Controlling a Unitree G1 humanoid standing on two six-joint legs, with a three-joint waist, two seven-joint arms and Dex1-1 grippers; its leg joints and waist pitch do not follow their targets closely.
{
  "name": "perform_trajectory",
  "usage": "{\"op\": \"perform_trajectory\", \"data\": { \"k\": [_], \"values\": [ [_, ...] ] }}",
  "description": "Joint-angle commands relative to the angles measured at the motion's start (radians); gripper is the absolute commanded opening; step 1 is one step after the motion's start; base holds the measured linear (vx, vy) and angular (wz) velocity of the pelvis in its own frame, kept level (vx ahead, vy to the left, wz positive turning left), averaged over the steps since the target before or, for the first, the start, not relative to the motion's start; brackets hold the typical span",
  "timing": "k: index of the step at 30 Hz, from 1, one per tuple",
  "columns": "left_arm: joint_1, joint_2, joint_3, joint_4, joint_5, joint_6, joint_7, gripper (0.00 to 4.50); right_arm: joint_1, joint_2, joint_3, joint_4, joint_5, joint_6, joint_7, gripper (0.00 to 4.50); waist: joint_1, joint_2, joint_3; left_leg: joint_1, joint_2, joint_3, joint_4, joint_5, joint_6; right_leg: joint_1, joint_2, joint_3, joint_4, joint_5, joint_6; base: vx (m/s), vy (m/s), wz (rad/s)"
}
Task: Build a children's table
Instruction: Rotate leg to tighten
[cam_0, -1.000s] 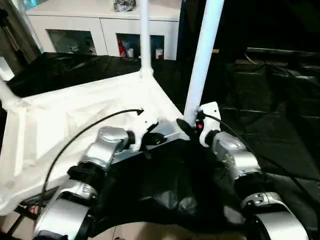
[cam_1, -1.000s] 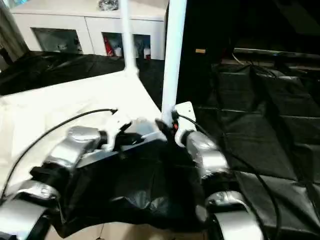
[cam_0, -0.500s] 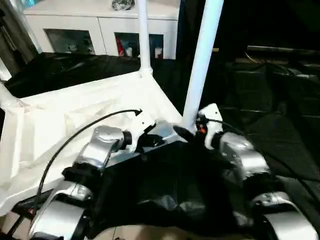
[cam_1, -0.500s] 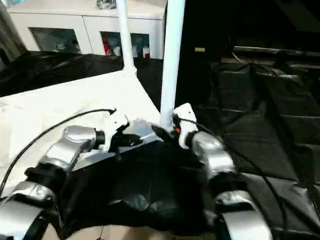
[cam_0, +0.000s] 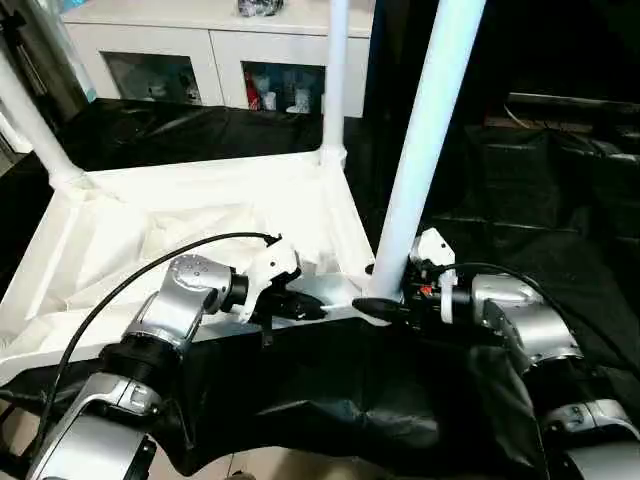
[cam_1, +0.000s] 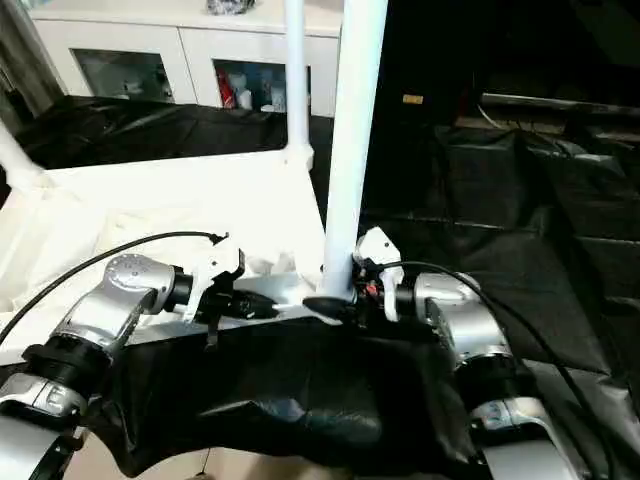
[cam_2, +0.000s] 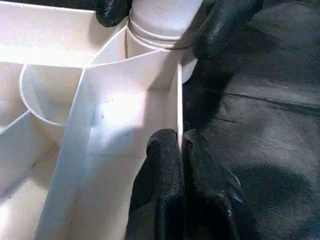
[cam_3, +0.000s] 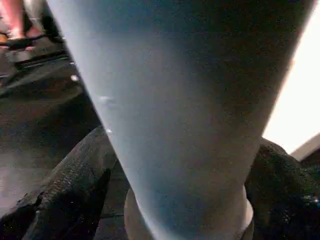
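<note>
The right gripper (cam_0: 385, 300) has spread wider around the near table leg (cam_0: 425, 150), standing in the upturned tabletop (cam_0: 150, 230). The left gripper (cam_2: 177, 150) pinches the tabletop's edge. That leg looks fitted.

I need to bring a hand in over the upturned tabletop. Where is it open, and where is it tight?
Open: the ribbed middle of the tabletop, between the far leg and the left-corner leg. Also the black sheet right of the near leg. Tight: the near corner, where the left gripper pinches the rim and the right gripper straddles that leg's base.
</note>
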Motion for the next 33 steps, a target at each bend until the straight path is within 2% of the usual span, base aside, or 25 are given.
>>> {"op": "perform_trajectory", "data": {
  "k": [1, 2, 10, 13, 16, 17, 18, 19, 20, 21, 23, 27, 29, 31, 33],
  "values": [
    [-0.011, -0.010, -0.007, -0.058, -0.043, -0.012, -0.030, 0.00, 0.020, 0.002, 0.057, -0.037, 0.014, 0.038, 0.068, 3.42, 0.000, -0.008, -0.057, -0.004, -0.006, 0.019, -0.059, -0.163, 0.071, 0.063, -0.041, 0.018, -0.065, -0.129, -0.248, 0.000, 0.000, 0.00],
    [-0.010, 0.000, -0.013, -0.059, -0.041, -0.012, -0.044, 0.00, 0.023, -0.005, 0.065, -0.048, 0.017, 0.054, 0.086, 3.38, 0.002, -0.011, -0.059, -0.004, -0.006, 0.020, -0.058, -0.154, 0.073, 0.063, -0.041, 0.017, -0.063, -0.115, -0.249, 0.000, 0.000, 0.00],
    [-0.011, -0.001, -0.005, -0.052, -0.039, -0.014, -0.026, 0.00, 0.029, 0.011, 0.075, -0.052, 0.012, 0.069, 0.074, 2.73, 0.010, -0.012, -0.058, -0.003, -0.007, 0.020, -0.058, -0.146, 0.061, 0.061, -0.042, 0.017, -0.061, -0.113, -0.248, 0.000, 0.000, 0.00],
    [-0.013, -0.014, 0.007, -0.046, -0.040, -0.003, 0.003, 0.00, 0.039, 0.025, 0.073, -0.061, 0.015, 0.082, 0.046, 2.65, 0.010, -0.012, -0.057, -0.003, -0.008, 0.020, -0.058, -0.149, 0.058, 0.061, -0.042, 0.018, -0.063, -0.125, -0.241, 0.000, 0.000, 0.00],
    [-0.040, -0.046, 0.030, -0.005, -0.031, -0.001, 0.090, 0.00, 0.036, 0.076, 0.046, -0.022, -0.005, 0.071, -0.069, 2.60, 0.006, -0.011, -0.054, -0.003, -0.010, 0.019, -0.061, -0.172, 0.040, 0.058, -0.044, 0.019, -0.070, -0.187, -0.225, 0.000, 0.000, 0.00],
    [-0.053, -0.059, 0.038, 0.015, -0.024, -0.001, 0.129, 0.00, 0.028, 0.102, 0.033, 0.007, -0.018, 0.063, -0.136, 2.59, 0.005, -0.013, -0.053, -0.001, -0.012, 0.018, -0.061, -0.185, 0.032, 0.057, -0.044, 0.019, -0.074, -0.230, -0.212, 0.000, 0.000, 0.00],
    [-0.076, -0.081, 0.048, 0.048, -0.012, 0.000, 0.190, 0.00, 0.013, 0.142, 0.015, 0.054, -0.039, 0.050, -0.244, 2.59, 0.003, -0.009, -0.051, 0.000, -0.013, 0.019, -0.062, -0.198, 0.025, 0.052, -0.044, 0.021, -0.079, -0.268, -0.201, 0.000, 0.000, 0.00],
    [-0.081, -0.087, 0.050, 0.055, -0.009, -0.001, 0.203, 0.00, 0.010, 0.151, 0.011, 0.065, -0.044, 0.048, -0.267, 2.59, -0.001, -0.010, -0.050, 0.000, -0.015, 0.018, -0.063, -0.203, 0.016, 0.051, -0.045, 0.021, -0.081, -0.292, -0.193, 0.000, 0.000, 0.00],
    [-0.108, -0.115, 0.062, 0.098, 0.010, -0.006, 0.297, 0.00, -0.007, 0.191, -0.003, 0.116, -0.062, 0.045, -0.370, 2.58, -0.006, -0.011, -0.050, -0.001, -0.018, 0.014, -0.067, -0.211, 0.000, 0.054, -0.045, 0.018, -0.084, -0.340, -0.175, 0.000, 0.000, 0.00],
    [-0.108, -0.115, 0.062, 0.098, 0.010, -0.006, 0.297, 0.00, -0.007, 0.191, -0.003, 0.116, -0.062, 0.045, -0.370, 2.57, -0.010, -0.012, -0.050, 0.003, -0.017, 0.014, -0.066, -0.217, -0.004, 0.051, -0.044, 0.019, -0.086, -0.356, -0.164, 0.000, 0.000, 0.00],
    [-0.144, -0.161, 0.084, 0.150, 0.020, 0.007, 0.417, 0.00, -0.032, 0.247, -0.024, 0.177, -0.075, 0.042, -0.507, 2.56, -0.015, -0.005, -0.049, 0.002, -0.018, 0.013, -0.067, -0.237, 0.002, 0.050, -0.044, 0.019, -0.091, -0.375, -0.159, 0.000, 0.000, 0.00],
    [-0.163, -0.213, 0.094, 0.172, 0.021, 0.018, 0.494, 0.00, -0.082, 0.329, -0.081, 0.260, -0.079, 0.048, -0.725, 2.56, -0.021, -0.006, -0.051, 0.001, -0.018, 0.011, -0.068, -0.226, -0.010, 0.049, -0.044, 0.019, -0.089, -0.360, -0.161, 0.000, 0.000, 0.00],
    [-0.168, -0.233, 0.088, 0.179, 0.021, 0.008, 0.498, 0.00, -0.109, 0.363, -0.076, 0.303, -0.115, 0.001, -0.798, 2.56, -0.021, -0.005, -0.053, -0.001, -0.017, 0.011, -0.067, -0.224, -0.005, 0.050, -0.045, 0.020, -0.086, -0.331, -0.168, 0.000, 0.000, 0.00],
    [-0.168, -0.236, 0.085, 0.180, 0.023, 0.002, 0.491, 0.00, -0.114, 0.370, -0.072, 0.307, -0.118, -0.035, -0.776, 2.56, -0.023, -0.004, -0.055, -0.004, -0.018, 0.012, -0.066, -0.213, -0.001, 0.052, -0.043, 0.019, -0.082, -0.287, -0.178, 0.000, 0.000, 0.00],
    [-0.165, -0.232, 0.082, 0.178, 0.025, -0.008, 0.476, 0.00, -0.114, 0.370, -0.082, 0.296, -0.091, -0.056, -0.720, 3.25, -0.023, -0.006, -0.056, -0.006, -0.020, 0.014, -0.064, -0.203, 0.019, 0.057, -0.042, 0.020, -0.080, -0.243, -0.190, 0.000, 0.000, 0.00]
  ]
}}
